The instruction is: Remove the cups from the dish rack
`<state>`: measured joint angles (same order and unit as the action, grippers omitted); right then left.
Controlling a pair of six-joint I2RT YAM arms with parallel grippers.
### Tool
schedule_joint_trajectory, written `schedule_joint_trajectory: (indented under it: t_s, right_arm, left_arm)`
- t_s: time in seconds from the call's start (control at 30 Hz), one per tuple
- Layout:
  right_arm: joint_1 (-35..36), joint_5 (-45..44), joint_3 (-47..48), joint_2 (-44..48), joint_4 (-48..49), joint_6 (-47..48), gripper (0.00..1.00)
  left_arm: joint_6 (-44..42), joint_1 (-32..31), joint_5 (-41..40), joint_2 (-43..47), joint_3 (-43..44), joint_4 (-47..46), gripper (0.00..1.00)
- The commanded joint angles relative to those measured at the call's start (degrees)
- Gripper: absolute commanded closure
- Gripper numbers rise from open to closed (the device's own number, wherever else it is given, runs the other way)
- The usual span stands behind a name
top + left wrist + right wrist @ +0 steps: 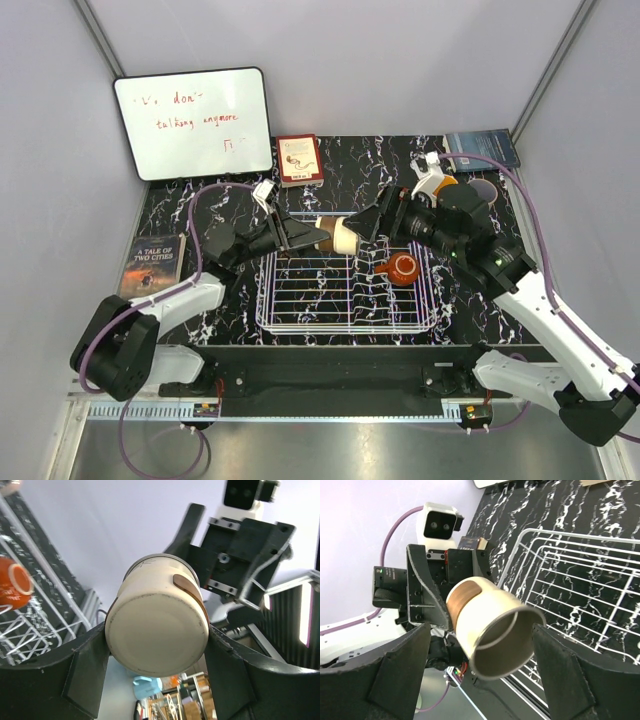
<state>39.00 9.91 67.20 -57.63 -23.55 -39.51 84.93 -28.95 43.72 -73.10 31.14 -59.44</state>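
1. Closest to me, just past the two arm bases, the white dish rack [340, 328] sits on the black table [350, 170].
2. Left of the rack, a book [152, 265] lies flat on the table.
3. One cup is inside the rack. It is the red-brown cup [403, 267] with a handle, over on the right side.
4. Up in the air, over the far edge of the rack, is the cream cup [340, 238]. It has a brown band. It lies on its side, with its bottom to the left and its open mouth to the right.
5. My left gripper [308, 237] has hold of this cup. Its two fingers [90, 675] press on the cup's sides near the bottom.
6. My right gripper [362, 228] is at the other end. Its fingers [400, 675] are spread wide, one on each side of the cup's mouth. I see a gap on one side, so it has no hold on the cup. On the other side I cannot tell if it touches.
7. Farther back there is a small red book [299, 160].
8. Farthest away, a whiteboard [193, 122] leans on the wall.
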Motion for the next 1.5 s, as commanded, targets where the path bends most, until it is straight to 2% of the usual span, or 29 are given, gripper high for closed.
schedule_joint_trajectory:
  t_s: [0.0,0.3,0.53,0.63,0.67,0.73,0.8,0.87,0.9,0.93,0.97,1.0,1.03,1.07,1.1,1.13,1.2,1.23,1.33,1.47]
  right_arm:
    - [0.3,3.9,1.0,-0.9,3.8,0.0,0.16]
    - [0.4,9.7,2.3,-4.8,5.4,0.0,0.29]
    - [0.3,14.8,2.6,-7.6,6.1,-0.6,0.46]
    - [0.4,15.4,2.8,-7.8,6.1,-0.2,0.66]
    - [0.4,15.4,2.8,-7.8,6.1,0.0,0.82]
    - [0.3,14.9,2.8,-7.6,6.0,0.0,1.00]
    - [0.3,14.7,2.8,-7.3,6.0,0.4,1.00]
    - [0.3,13.4,3.1,-7.0,5.6,0.7,1.00]
    - [0.3,11.2,3.3,-6.5,5.4,0.9,1.00]
    - [0.4,10.1,3.6,-6.4,4.3,1.4,1.00]
    - [0.4,8.6,5.0,-6.2,3.4,3.2,1.00]
    - [0.4,5.8,6.1,-6.6,1.2,4.3,1.00]
    - [0.3,4.2,7.3,-7.0,-0.4,5.8,1.00]
    - [0.3,2.3,10.4,-7.8,-2.1,9.8,1.00]
    - [0.4,-2.7,12.0,-9.9,-5.8,12.0,1.00]
    - [0.4,-5.6,13.6,-11.1,-7.6,13.9,1.00]
    - [0.3,-12.9,18.7,-15.9,-11.7,19.1,1.00]
    - [0.2,-14.9,22.2,-17.8,-12.7,21.2,1.00]
    - [-1.1,-18.7,27.4,-25.3,-15.5,22.3,1.00]
    - [-3.4,-21.9,38.5,-36.1,-19.9,20.8,1.00]
  left_arm:
    - [2.9,0.1,3.7,-0.1,1.6,-10.9,1.00]
    - [2.7,0.1,4.7,-1.7,2.6,-10.2,1.00]
    - [1.8,0.1,5.7,-3.2,3.6,-8.8,1.00]
    - [1.6,0.1,5.9,-3.9,4.1,-8.6,1.00]
    - [1.6,0.1,6.1,-4.2,4.3,-8.5,1.00]
    - [1.2,0.1,6.2,-4.5,4.5,-7.9,1.00]
    - [0.7,0.1,6.4,-4.7,4.8,-6.1,0.96]
    - [-0.9,0.1,6.7,-4.5,5.0,-4.3,0.80]
    - [-1.5,0.2,6.8,-4.3,5.1,-1.8,0.59]
    - [-4.0,0.2,6.9,-4.0,5.3,0.4,0.46]
    - [-6.2,0.2,6.9,-2.9,6.1,3.9,0.38]
    - [-9.3,0.2,6.7,-2.2,7.1,14.7,0.29]
    - [-17.9,0.2,5.4,-1.4,8.1,22.0,0.26]
    - [-22.4,0.2,3.7,0.3,10.8,29.5,0.24]
    - [-26.7,0.2,1.3,1.1,12.3,44.1,0.22]
    - [-33.8,0.2,-4.7,1.7,13.8,50.2,0.19]
    - [-38.3,0.3,-10.4,3.7,16.0,61.2,0.18]
    - [-39.1,0.3,-15.6,4.4,16.3,63.7,0.18]
    - [-39.7,0.3,-24.5,8.0,16.3,70.2,0.19]
    - [-39.2,0.3,-33.0,11.5,16.0,77.4,0.21]
